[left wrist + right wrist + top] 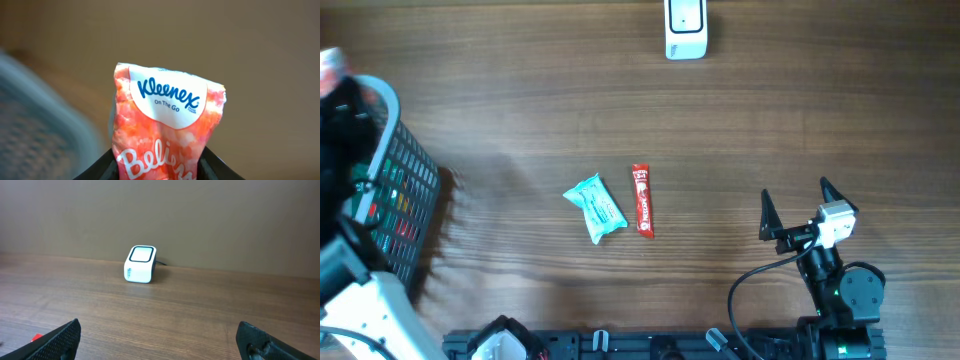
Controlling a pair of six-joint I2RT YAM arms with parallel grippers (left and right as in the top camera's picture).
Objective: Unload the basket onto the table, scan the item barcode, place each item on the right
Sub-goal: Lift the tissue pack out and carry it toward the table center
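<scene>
A pink and orange Kleenex tissue pack (167, 120) fills the left wrist view, held upright and pinched at its lower part between the black fingers of my left gripper (160, 172). No barcode shows on the side I see. In the overhead view the left arm is a blur at the far left, over the basket (405, 190). The white scanner (685, 28) stands at the table's far edge, and the right wrist view shows the scanner (140, 264) ahead on the wood. My right gripper (807, 207) rests at the front right, open and holding nothing.
A dark mesh basket holding colourful items stands at the left edge. A teal packet (595, 208) and a red stick packet (642, 200) lie side by side mid-table. A black cable runs from the right arm's base.
</scene>
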